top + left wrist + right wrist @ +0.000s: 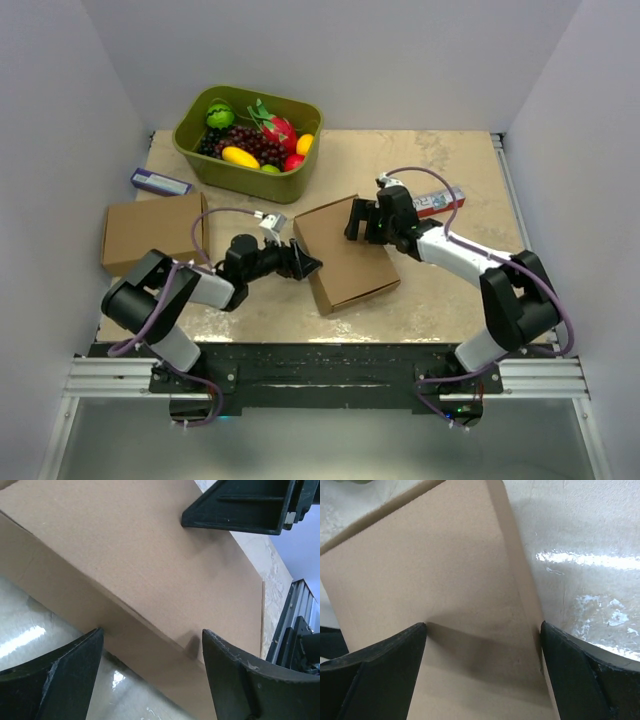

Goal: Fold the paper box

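L gripper (305,262) stood wide open, empty, touching nothing at paper box (345,255) left edge; R gripper (362,222) gaped empty over its far edge. Both equally near.

The paper box (345,255) sat mid-desk, hemmed by the left pincer (305,262) at its left edge and the right pincer (362,220) at its far corner. Bare desk (440,295) lay open to its right. The green tub (250,145) blocked the far left, and a second cardboard box (150,232) blocked the left side.
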Tool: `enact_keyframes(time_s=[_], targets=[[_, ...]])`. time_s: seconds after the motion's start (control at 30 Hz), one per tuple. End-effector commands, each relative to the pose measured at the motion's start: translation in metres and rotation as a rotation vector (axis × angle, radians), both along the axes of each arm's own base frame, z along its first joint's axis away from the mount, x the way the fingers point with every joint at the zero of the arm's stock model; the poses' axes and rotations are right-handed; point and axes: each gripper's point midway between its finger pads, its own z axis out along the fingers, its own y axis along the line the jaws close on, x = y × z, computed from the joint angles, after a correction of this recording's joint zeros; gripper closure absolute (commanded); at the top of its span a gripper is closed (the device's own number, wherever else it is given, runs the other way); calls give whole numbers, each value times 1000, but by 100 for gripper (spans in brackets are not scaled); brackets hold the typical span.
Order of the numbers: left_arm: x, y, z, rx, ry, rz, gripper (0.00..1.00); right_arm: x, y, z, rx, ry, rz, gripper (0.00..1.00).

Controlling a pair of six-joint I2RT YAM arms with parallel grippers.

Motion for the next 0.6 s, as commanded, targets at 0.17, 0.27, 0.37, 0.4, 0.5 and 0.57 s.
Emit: enact_keyframes(time_s=[0.17, 0.27, 0.37, 0.4, 0.5, 0.57], targets=[[-55, -1, 27, 28, -184, -142, 17, -27, -31, 33, 98, -25, 54, 1], [-80, 7, 18, 57, -169, -164, 16, -45, -39, 25, 81, 2, 50, 1], [-93, 17, 14, 79, -182, -168, 17, -56, -53, 17, 47, 27, 14, 1], [-94, 19, 12, 88, -183, -170, 19, -58, -56, 15, 43, 29, 1, 1], [-101, 15, 6, 101, -184, -228, 32, -64, -64, 12, 44, 30, -28, 1], [-104, 8, 9, 80, -190, -269, 40, -67, -66, 9, 45, 34, -36, 1]])
